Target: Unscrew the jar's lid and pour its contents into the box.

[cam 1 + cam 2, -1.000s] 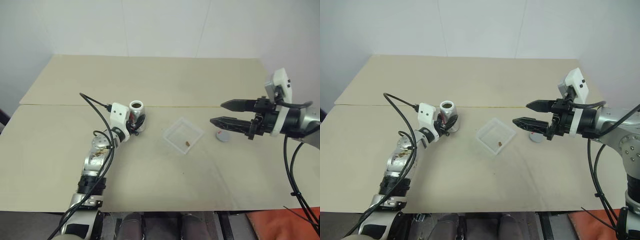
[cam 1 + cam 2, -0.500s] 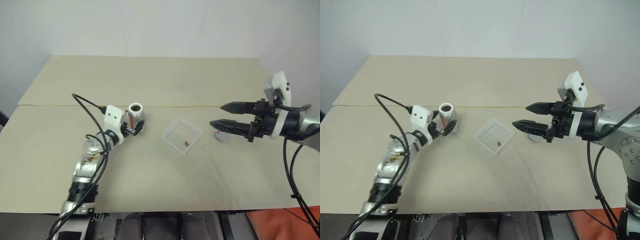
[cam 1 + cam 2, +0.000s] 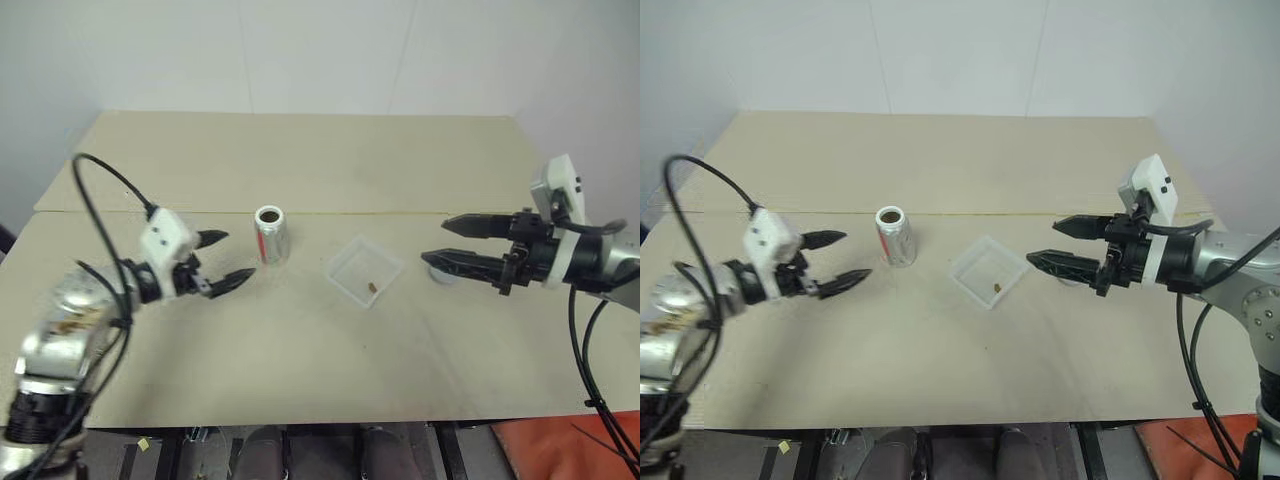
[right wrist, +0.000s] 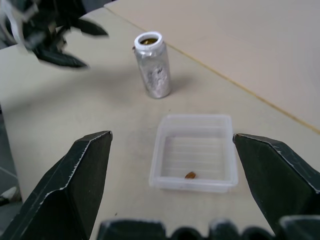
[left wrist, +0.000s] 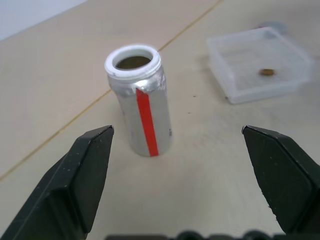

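I'm seeing the jar (image 3: 271,235) standing open on the tabletop (image 3: 300,360), left of the box (image 3: 365,271) holding the contents (image 3: 372,287). Both jaws are gaping wide, gripping nothing.

no legible text, jar (image 5: 141,100) stripe seemingly unlettered

I'm looking at two arms clad in silver-grey metal segments with black joints. Each is ending in a left claw (image 3: 222,258) and right claw (image 3: 447,243) of two black, tapering, pointed fingers. A white boxy camera housing is sitting on each wrist. Black cables are looping off both arms, one arching above the left forearm, others hanging beneath the right.
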